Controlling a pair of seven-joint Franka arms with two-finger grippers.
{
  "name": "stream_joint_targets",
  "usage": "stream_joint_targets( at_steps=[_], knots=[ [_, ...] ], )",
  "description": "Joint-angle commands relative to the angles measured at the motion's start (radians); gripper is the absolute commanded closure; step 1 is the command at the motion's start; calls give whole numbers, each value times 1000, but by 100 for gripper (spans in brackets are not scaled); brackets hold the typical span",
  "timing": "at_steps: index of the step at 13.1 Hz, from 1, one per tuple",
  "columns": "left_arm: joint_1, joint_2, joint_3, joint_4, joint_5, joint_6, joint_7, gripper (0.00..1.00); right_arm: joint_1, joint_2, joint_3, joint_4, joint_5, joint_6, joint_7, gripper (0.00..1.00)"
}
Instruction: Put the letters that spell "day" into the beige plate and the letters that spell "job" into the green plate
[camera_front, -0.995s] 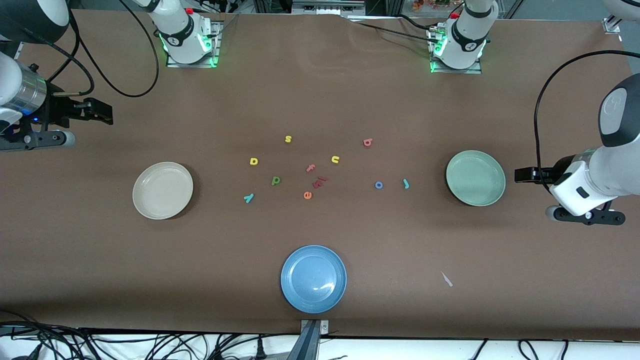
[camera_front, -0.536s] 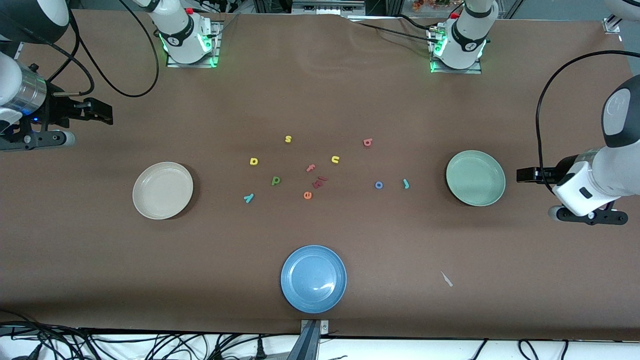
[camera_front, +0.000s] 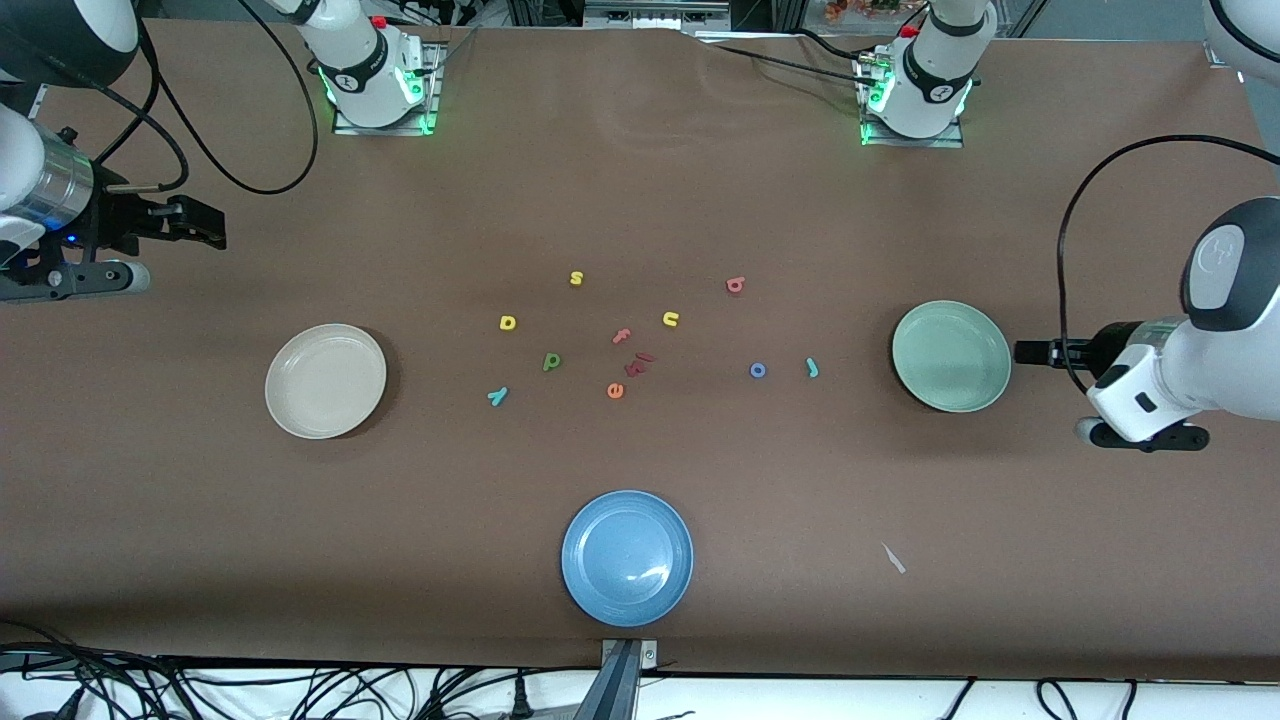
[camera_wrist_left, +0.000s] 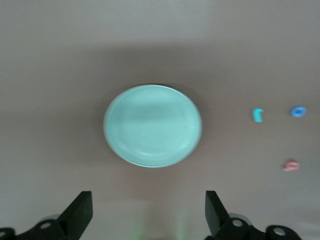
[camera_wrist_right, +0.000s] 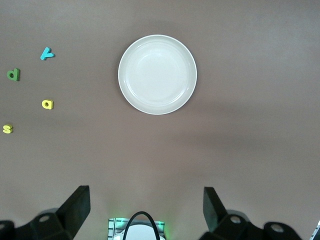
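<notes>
The beige plate (camera_front: 325, 380) (camera_wrist_right: 157, 74) and the green plate (camera_front: 951, 356) (camera_wrist_left: 152, 125) are both bare. Loose on the table between them lie the yellow "a" (camera_front: 507, 322) (camera_wrist_right: 47, 104), the green letter (camera_front: 551, 361) (camera_wrist_right: 13, 74) and the teal "y" (camera_front: 497, 396) (camera_wrist_right: 46, 53). Closer to the green plate are the teal "j" (camera_front: 812, 368) (camera_wrist_left: 257, 114), blue "o" (camera_front: 758, 370) (camera_wrist_left: 298, 111) and red "b" (camera_front: 735, 285) (camera_wrist_left: 290, 165). My left gripper (camera_front: 1030, 352) (camera_wrist_left: 147, 212) hangs open beside the green plate. My right gripper (camera_front: 205, 228) (camera_wrist_right: 145, 207) waits open over the table's end.
A blue plate (camera_front: 627, 557) sits near the front edge. Mixed among the letters are a yellow "s" (camera_front: 576, 278), yellow "u" (camera_front: 670, 319), pink "f" (camera_front: 622, 336), orange "e" (camera_front: 615, 390) and a dark red piece (camera_front: 638, 364). A white scrap (camera_front: 893, 558) lies toward the left arm's end.
The left arm has swung so that its gripper sits closer to the green plate's edge. The right arm and all the letters have stayed put.
</notes>
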Motion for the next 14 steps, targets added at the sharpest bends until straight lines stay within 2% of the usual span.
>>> stream_joint_targets(
  at_steps=[1, 2, 4, 8, 11, 14],
  knots=[
    [-8, -38, -28, -75, -49, 14, -95, 1, -9, 9, 4, 24, 14, -24, -11, 0],
    [-6, -40, -59, -88, -49, 13, -148, 1, -9, 9, 4, 24, 14, -23, -11, 0],
    [-3, -40, -64, -83, -46, 14, -167, 1, -9, 9, 4, 24, 14, -24, -11, 0],
    [34, -109, -61, -76, -28, 51, -32, 2, -9, 8, 4, 24, 14, -29, -10, 0],
    [52, -112, -53, -62, -21, 51, 9, 2, -9, 9, 4, 24, 14, -27, -10, 0],
    [49, -112, -68, -39, 96, 52, 29, 1, -9, 9, 6, 24, 14, -27, -10, 0]
  ],
)
